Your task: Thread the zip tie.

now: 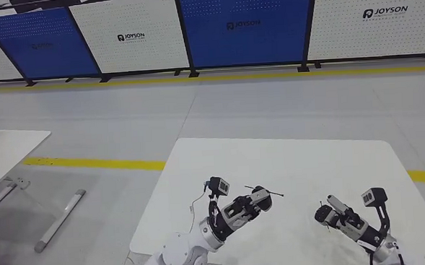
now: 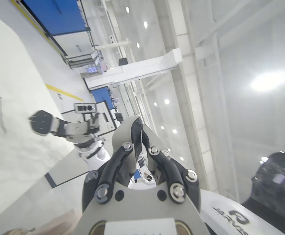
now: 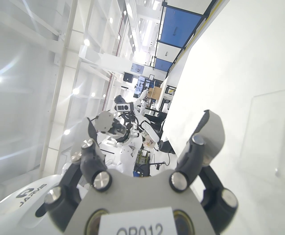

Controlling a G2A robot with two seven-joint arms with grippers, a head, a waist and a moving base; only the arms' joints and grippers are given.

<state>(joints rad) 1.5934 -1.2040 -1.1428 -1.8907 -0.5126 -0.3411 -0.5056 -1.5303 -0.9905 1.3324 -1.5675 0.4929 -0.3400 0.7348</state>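
Note:
A thin black zip tie [image 1: 275, 193] is held level above the white table [image 1: 307, 153], sticking out on both sides of my left gripper [image 1: 260, 197]. In the left wrist view the left gripper [image 2: 139, 133] is shut, with a thin strip [image 2: 141, 139] pinched edge-on between its dark pads. My right gripper [image 1: 325, 213] hovers over the table's near right part, a short way from the left one. Its fingers stand wide apart with nothing between them in the right wrist view [image 3: 149, 124], and they face the left gripper [image 3: 104, 120] farther off.
Both arms come in over the table's near edge [image 1: 143, 248]. A second white table [image 1: 4, 151] stands off to the left across bare floor. A yellow floor line [image 1: 91, 163] and blue and white panels [image 1: 243, 22] lie beyond.

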